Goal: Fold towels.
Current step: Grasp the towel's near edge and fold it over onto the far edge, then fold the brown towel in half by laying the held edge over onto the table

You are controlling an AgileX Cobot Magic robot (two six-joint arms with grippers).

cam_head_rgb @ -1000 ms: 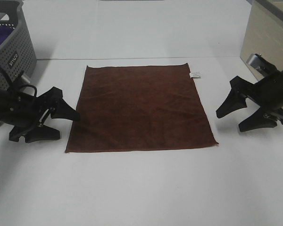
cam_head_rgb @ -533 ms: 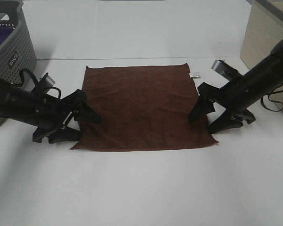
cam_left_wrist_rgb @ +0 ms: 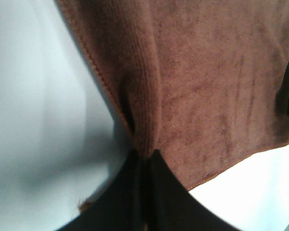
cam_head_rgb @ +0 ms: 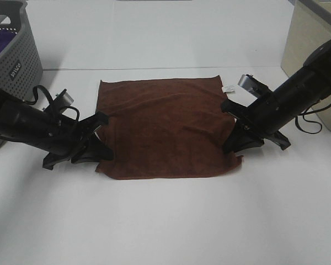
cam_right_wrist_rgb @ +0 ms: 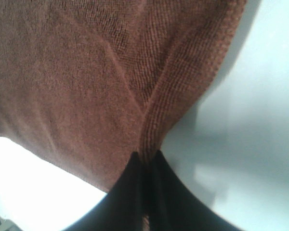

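You're seeing the towel (cam_head_rgb: pixel 165 130) showing dark reddish-brown all over, no print, w/ a slightly more orange stitched hem running along its edge. Its small label (cam_head_rgb: pixel 229 87) is showing white. The left gripper (cam_left_wrist_rgb: pixel 143 159) & right gripper (cam_right_wrist_rgb: pixel 145 156) are both reading plain black. The table (cam_head_rgb: pixel 165 226) is looking flat white. The basket (cam_head_rgb: pixel 22 63) is showing grey w/ a grid of small holes; the cloth (cam_head_rgb: pixel 0 44) inside is showing purple.

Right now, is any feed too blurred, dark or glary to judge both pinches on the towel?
Exterior high: sharp, evenly lit, faint shadows, towel clear. Left wrist: towel pile soft and slightly blurred, left gripper a black silhouette shut on a cloth ridge. Right wrist: hem weave crisp, right gripper equally black, pinch readable.
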